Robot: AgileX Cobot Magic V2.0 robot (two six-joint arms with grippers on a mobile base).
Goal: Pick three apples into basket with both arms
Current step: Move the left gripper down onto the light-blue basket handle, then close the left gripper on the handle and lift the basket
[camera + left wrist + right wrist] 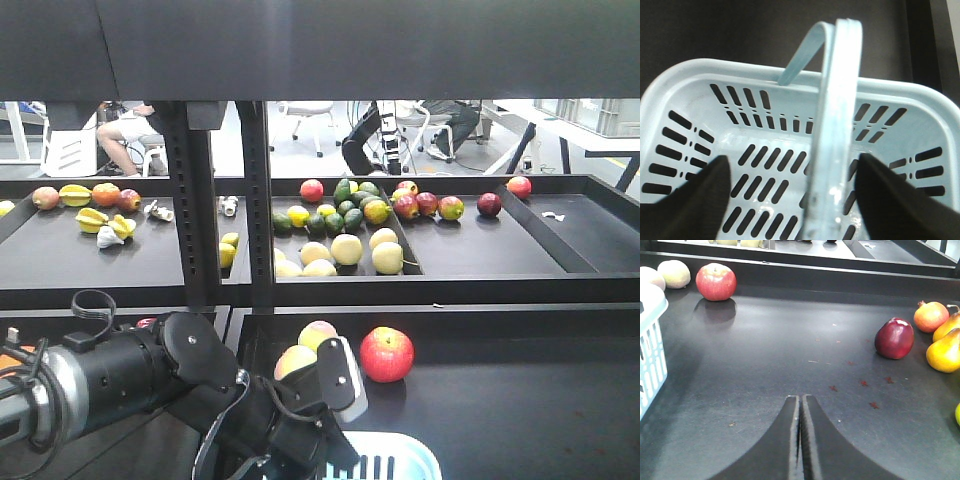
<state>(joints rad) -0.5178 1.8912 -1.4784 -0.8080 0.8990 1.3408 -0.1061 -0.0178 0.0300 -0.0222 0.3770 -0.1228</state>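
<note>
The pale aqua basket point(700, 80) fills the left wrist view, and the part of its slotted floor that shows is bare. My left gripper point(792, 165) hangs open just above it, with the looped handle point(837, 125) running up between the two black fingers and nothing held. A bright red apple point(387, 353) sits on the black tray behind the basket point(400, 462); the right wrist view has it point(716, 281) at far left. A dark red apple point(894, 338) lies to the right. My right gripper point(800, 399) is shut and empty, low over the tray.
Two pale yellowish fruits point(305, 348) lie beside the red apple, close to my left wrist. A pomegranate point(930, 316) and yellow pears point(945, 347) lie at the tray's right edge. Behind a raised lip point(840, 277), upper trays hold more red apples point(425, 205) and other fruit.
</note>
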